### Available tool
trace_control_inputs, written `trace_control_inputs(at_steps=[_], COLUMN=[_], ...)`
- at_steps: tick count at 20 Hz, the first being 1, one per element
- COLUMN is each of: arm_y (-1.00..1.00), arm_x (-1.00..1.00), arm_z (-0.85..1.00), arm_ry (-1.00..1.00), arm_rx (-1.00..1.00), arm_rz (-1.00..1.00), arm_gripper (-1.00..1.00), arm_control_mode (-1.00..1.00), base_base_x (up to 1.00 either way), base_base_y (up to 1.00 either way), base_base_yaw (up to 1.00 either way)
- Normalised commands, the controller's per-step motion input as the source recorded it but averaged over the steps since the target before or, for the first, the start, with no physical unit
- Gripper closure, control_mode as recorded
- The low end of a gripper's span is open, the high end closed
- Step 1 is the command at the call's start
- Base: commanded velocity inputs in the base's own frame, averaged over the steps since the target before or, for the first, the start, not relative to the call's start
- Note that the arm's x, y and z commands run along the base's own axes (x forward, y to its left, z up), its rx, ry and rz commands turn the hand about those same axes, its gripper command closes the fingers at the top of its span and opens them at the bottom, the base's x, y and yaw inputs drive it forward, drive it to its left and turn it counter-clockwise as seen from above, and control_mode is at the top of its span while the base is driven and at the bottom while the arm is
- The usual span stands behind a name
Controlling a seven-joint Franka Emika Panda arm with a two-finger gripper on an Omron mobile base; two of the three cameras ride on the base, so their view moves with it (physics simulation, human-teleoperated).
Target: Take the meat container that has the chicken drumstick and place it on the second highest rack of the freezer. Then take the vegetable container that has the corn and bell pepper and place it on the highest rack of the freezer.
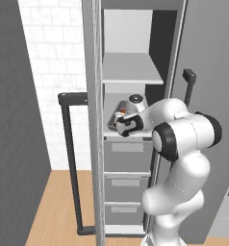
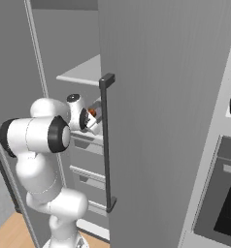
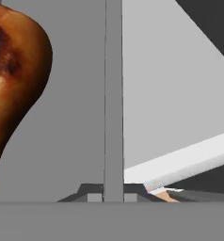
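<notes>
So colour-wise it's mostly grey here. The freezer point(image 1: 95, 144) is a flat mid grey, its drawers point(image 1: 128, 153) the same grey with paler label strips, and the highest rack point(image 1: 131, 69) is a lighter grey board. The door handles point(image 1: 70, 158) are dark charcoal, almost black. The chicken drumstick point(image 3: 15, 80) is glossy brown-orange with a darker burnt patch, sitting in a matte mid-grey container point(image 1: 117, 111). The arm point(image 1: 184, 139) is plain white with black joint bands. Behind it there's a white tiled wall point(image 1: 54, 57) with faint grey grout lines, and the floor point(image 1: 58, 206) is light tan wood planks.
</notes>
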Motion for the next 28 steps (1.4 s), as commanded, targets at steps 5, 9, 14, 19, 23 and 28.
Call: trace_control_inputs(at_steps=[5, 9, 14, 19, 23, 28], arm_y=[0.00, 0.00, -0.17, -0.10, -0.01, 0.00], arm_x=[0.40, 0.48, 0.32, 0.01, 0.03, 0.00], arm_z=[0.00, 0.00, -0.17, -0.58, -0.03, 0.00], arm_ry=[0.00, 0.00, 0.00, 0.00, 0.00, 0.00], arm_rx=[0.00, 0.00, 0.00, 0.00, 0.00, 0.00], arm_rz=[-0.05, -0.08, -0.03, 0.00, 0.00, 0.00], arm_gripper=[1.00, 1.00, 1.00, 1.00, 1.00, -1.00], arm_control_mode=[-1.00, -1.00, -1.00, -1.00, -1.00, -1.00], base_base_x=[0.00, 0.00, 0.00, 0.00, 0.00, 0.00], base_base_y=[0.00, 0.00, 0.00, 0.00, 0.00, 0.00], base_base_yaw=[0.00, 0.00, 0.00, 0.00, 0.00, 0.00])
